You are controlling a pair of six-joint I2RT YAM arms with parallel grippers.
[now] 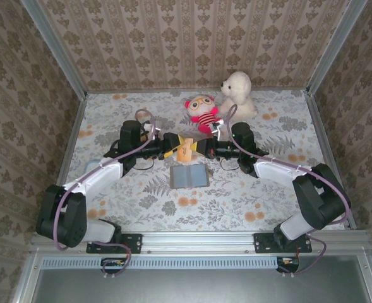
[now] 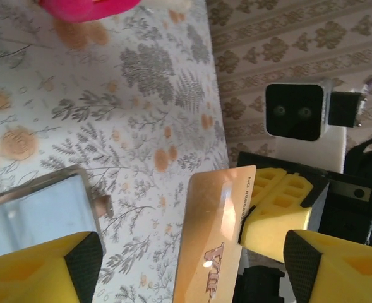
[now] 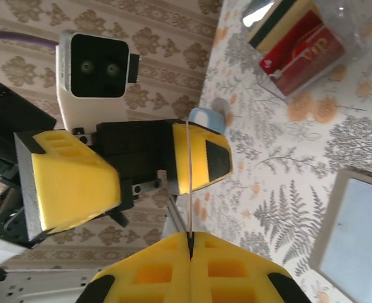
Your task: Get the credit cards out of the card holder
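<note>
Now, nearest us, the card holder [image 1: 190, 176] lies open and flat on the floral table [image 1: 249, 202], both bluish leaves facing up. We can't tell whether a card is tucked inside.

Just beyond the card holder, up off the table, the two grippers meet nose to nose. The right gripper [image 3: 190, 238] is pinched tight on one edge of the gold card [image 2: 214, 240], which stands on edge between the arms. The left gripper [image 1: 168, 149] is spread wide around that same card and grips nothing. One of its fingers [image 3: 199, 169] sits right beside the card's face, the other well clear.

We read this as a hand-over, with the card the left arm's to carry. So what do we want here? The left arm should close its gripper on the card without shifting sideways, because that close finger could drag the thin card and twist it in the pinch. The right should hold its squeeze steady and not let go until the left has its grip.

Well apart from the card holder, a clear box [image 3: 312, 47] holds a red card [image 3: 302, 57] with others stacked alongside. That looks to us like the place to drop this one.

Farthest beyond the card holder sit the striped doll [image 1: 203, 113] and the white plush dog [image 1: 238, 95], best left untouched.
</note>
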